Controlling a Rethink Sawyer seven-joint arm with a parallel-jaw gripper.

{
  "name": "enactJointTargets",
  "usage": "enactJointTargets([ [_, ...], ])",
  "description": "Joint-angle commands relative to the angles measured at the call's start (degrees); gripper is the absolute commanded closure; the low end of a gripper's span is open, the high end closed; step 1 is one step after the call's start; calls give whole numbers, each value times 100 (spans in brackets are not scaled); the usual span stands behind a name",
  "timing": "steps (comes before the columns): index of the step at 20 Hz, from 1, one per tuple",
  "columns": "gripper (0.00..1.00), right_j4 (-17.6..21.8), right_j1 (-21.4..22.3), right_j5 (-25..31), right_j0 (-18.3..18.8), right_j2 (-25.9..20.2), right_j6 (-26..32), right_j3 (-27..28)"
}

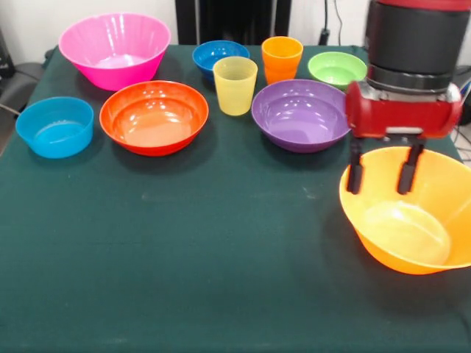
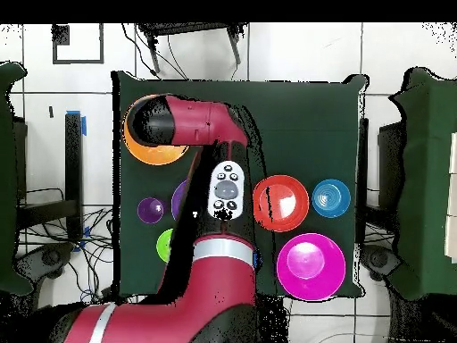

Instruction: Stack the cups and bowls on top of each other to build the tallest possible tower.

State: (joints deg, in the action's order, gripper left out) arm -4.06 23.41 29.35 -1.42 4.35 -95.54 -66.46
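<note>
The big yellow-orange bowl (image 1: 412, 213) stands upright and empty at the front view's right edge; it also shows in the overhead view (image 2: 150, 154), partly under the arm. My gripper (image 1: 380, 176) hangs open over its far left rim, holding nothing. The yellow cup (image 1: 235, 84) and the orange cup (image 1: 282, 57) stand at the back. The purple cup is hidden behind the arm in the front view and shows from overhead (image 2: 150, 211). The purple bowl (image 1: 302, 114) sits just left of the gripper.
On the green table (image 1: 221, 257) lie the pink bowl (image 1: 114, 48), orange-red bowl (image 1: 154, 116), light blue bowl (image 1: 55, 126), dark blue bowl (image 1: 219, 55) and green bowl (image 1: 337, 70). All stand apart, none stacked.
</note>
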Motion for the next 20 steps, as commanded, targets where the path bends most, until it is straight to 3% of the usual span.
enactJointTargets([
  [1, 0, -177, -578, 193, -394, -176, -1303, 202],
  [8, 0, -105, -885, 115, -556, 10, -1425, 450],
  [12, 0, 102, -1297, -290, -552, 227, -1381, 732],
  [20, 0, 259, -1788, -614, -461, 368, -1050, 1115],
])
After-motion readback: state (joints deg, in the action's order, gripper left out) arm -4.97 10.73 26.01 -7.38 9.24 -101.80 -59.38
